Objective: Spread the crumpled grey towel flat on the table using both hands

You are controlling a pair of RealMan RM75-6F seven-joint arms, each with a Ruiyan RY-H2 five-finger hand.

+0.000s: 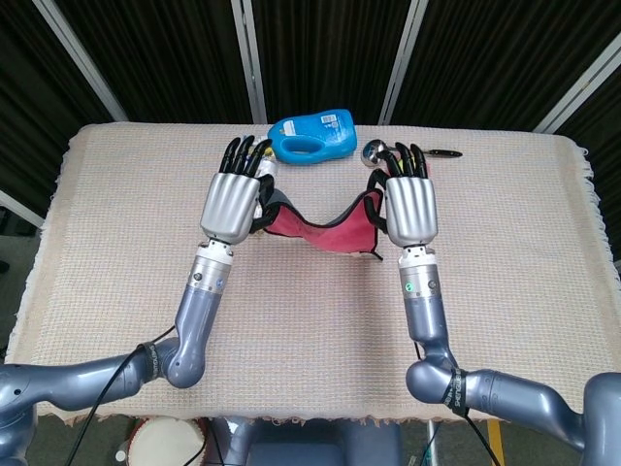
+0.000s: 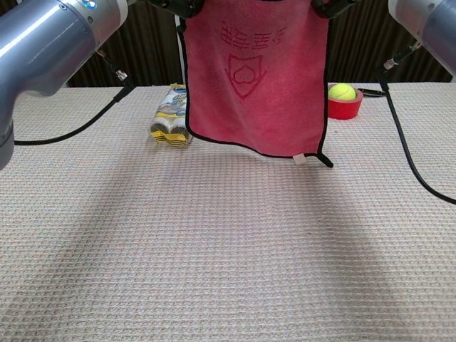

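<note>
1. Our left hand sits left of centre in the head view, palm down, dark fingers pointing toward the top of the frame and closed on one upper corner of the towel.
2. Our right hand sits right of centre in the same view, likewise gripping the opposite upper corner; in the chest view only its dark fingertips show at the top edge.
3. We see that the towel is red on one side and grey on the other, with a black border, and it hangs between our two hands as a nearly flat sheet.
4. In the chest view it fills the upper middle of the frame, with a printed emblem and characters on its face, and a small white tag at its lower right corner, close to the table.
5. From the head view the towel shows only as a sagging red strip between our hands.
6. Behind the towel, at the left in the chest view, lies a yellow-and-white packet.
7. At the right, a yellow tennis ball sits in a red bowl.
8. At the top centre of the head view lie a blue detergent bottle and a metal ladle.
</note>
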